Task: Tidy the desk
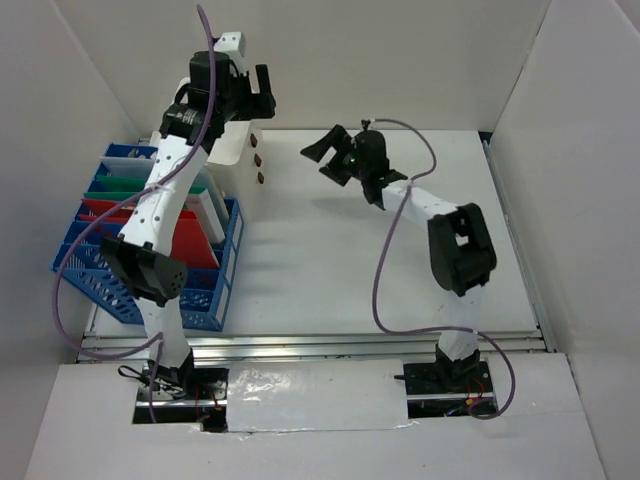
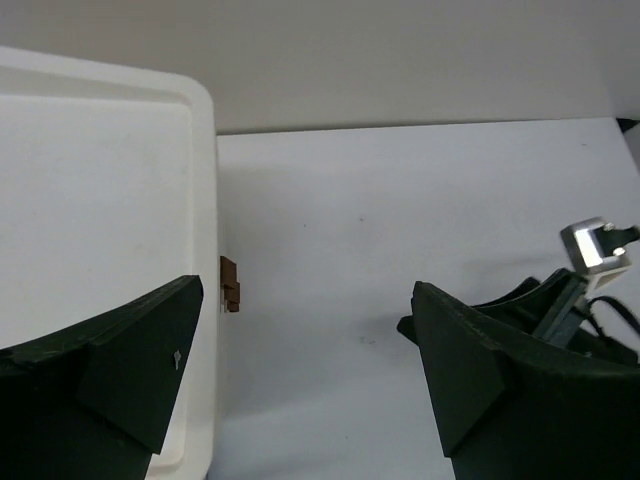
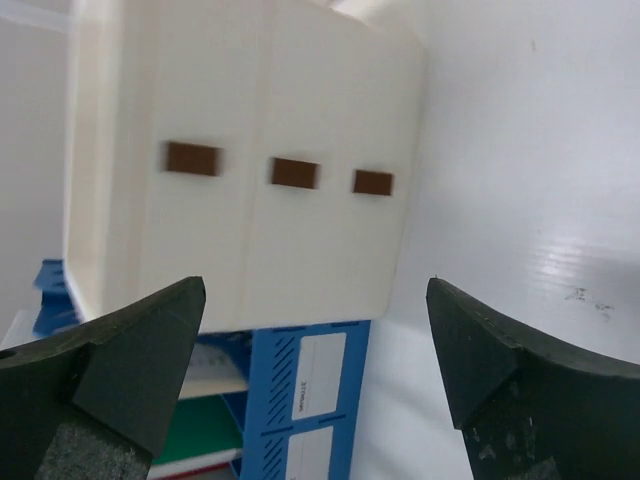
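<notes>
At the left edge of the top view a blue rack point(image 1: 205, 300) of coloured folders point(image 1: 185, 245) stands on the worktop point(image 1: 320, 260), which spreads white and flat across the middle of the frame. A silver rail point(image 1: 330, 345) runs along its lower edge.

Up and right of the rack, the left tool point(image 1: 255, 92) hangs high in the upper left of the frame, above a white box point(image 1: 232, 150). In the left wrist view its two dark fingers point(image 2: 110, 370) stand wide apart with nothing between them. The box's flat top fills the left of that view, brown knobs show on the box's side, and bare worktop lies below the gap and runs off to the right. The tool touches neither box nor worktop.

Right of the box, near the upper centre of the top view, the right tool point(image 1: 325, 150) hovers over open worktop with its tips turned toward the box. Its fingers point(image 3: 130, 360) are also spread wide and hold nothing. The right wrist view looks between them at the box's side with three brown knobs point(image 3: 295, 172) in a row. The blue rack shows at the bottom of that view, and white worktop fills its right side. The tool is apart from the box.

The right part of the worktop in the top view carries only the right arm point(image 1: 455, 245).
</notes>
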Available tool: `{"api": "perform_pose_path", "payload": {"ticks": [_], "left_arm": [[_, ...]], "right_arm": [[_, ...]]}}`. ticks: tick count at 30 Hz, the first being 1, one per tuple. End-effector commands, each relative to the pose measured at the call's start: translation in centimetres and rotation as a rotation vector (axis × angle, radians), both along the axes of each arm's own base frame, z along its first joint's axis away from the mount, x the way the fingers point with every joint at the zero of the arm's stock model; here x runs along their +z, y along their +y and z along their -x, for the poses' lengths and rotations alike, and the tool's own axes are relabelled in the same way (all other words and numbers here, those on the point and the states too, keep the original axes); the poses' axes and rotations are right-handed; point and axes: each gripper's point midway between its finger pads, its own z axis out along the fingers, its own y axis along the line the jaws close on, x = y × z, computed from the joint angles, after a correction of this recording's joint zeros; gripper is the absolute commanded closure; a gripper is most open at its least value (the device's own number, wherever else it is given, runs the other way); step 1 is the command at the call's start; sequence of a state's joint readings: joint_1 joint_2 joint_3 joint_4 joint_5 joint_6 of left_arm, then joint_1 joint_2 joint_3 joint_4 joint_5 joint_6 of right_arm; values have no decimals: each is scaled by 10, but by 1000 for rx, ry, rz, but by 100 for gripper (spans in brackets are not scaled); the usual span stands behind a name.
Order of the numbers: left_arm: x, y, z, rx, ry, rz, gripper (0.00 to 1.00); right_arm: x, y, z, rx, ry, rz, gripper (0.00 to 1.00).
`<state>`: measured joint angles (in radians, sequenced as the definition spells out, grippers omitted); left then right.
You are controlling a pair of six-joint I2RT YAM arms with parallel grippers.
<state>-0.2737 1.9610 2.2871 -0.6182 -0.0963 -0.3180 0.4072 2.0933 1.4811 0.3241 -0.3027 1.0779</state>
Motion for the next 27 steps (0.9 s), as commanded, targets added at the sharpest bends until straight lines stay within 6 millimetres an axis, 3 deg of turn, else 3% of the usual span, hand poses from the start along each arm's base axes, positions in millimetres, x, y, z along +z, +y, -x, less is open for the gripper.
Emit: {"api": "perform_pose_path", "payload": {"ticks": [1, 2, 3, 4, 5, 7, 8, 10, 11, 12, 13, 14, 15, 16, 17, 18, 19, 20, 21, 22, 25, 27], "left_arm": [[104, -2, 48, -91, -255, 14, 0], [134, 6, 73, -95, -324, 3, 1], [127, 10, 81, -89, -316, -14, 0], [141, 19, 93, -66, -355, -13, 0], [168, 37, 125, -22, -427, -20, 0], [163, 53, 146, 27, -416, -46, 1], [177, 73, 172, 91, -447, -53, 0], [168, 88, 192, 139, -420, -78, 1], [172, 104, 218, 191, -429, -71, 0], [148, 107, 221, 200, -381, -88, 1], [141, 113, 231, 216, -373, -84, 1], [145, 123, 261, 243, -412, -37, 1], [113, 124, 261, 247, -356, -52, 0], [104, 127, 272, 259, -357, -15, 1], [109, 135, 300, 268, -419, 28, 0], [75, 133, 299, 261, -366, 12, 0], [74, 140, 320, 272, -402, 44, 1], [64, 144, 327, 283, -390, 46, 1], [41, 145, 330, 284, -336, 22, 1], [37, 148, 343, 282, -343, 29, 0], [10, 148, 358, 259, -264, 18, 0], [4, 150, 371, 252, -256, 21, 0]], "right_arm": [[85, -33, 23, -37, -253, 248, 0], [110, -48, 44, -51, -272, 303, 0], [120, -65, 49, -99, -321, 406, 0], [132, -75, 63, -110, -343, 454, 0], [161, -95, 90, -139, -369, 494, 0], [185, -123, 116, -184, -425, 604, 0], [206, -141, 146, -199, -442, 630, 0], [226, -169, 173, -246, -467, 696, 0], [245, -186, 203, -258, -495, 696, 0], [253, -197, 218, -267, -514, 714, 0], [262, -206, 234, -284, -531, 707, 0], [277, -223, 263, -325, -564, 682, 0], [283, -228, 279, -324, -583, 655, 0], [292, -238, 308, -325, -625, 612, 0], [296, -237, 325, -293, -661, 571, 0], [298, -240, 338, -288, -684, 548, 0], [301, -248, 362, -293, -728, 510, 0], [303, -252, 374, -295, -750, 485, 0], [303, -254, 384, -283, -764, 466, 0], [305, -262, 402, -283, -775, 457, 0], [305, -271, 423, -267, -779, 462, 0], [287, -277, 428, -252, -733, 515, 0]]}}
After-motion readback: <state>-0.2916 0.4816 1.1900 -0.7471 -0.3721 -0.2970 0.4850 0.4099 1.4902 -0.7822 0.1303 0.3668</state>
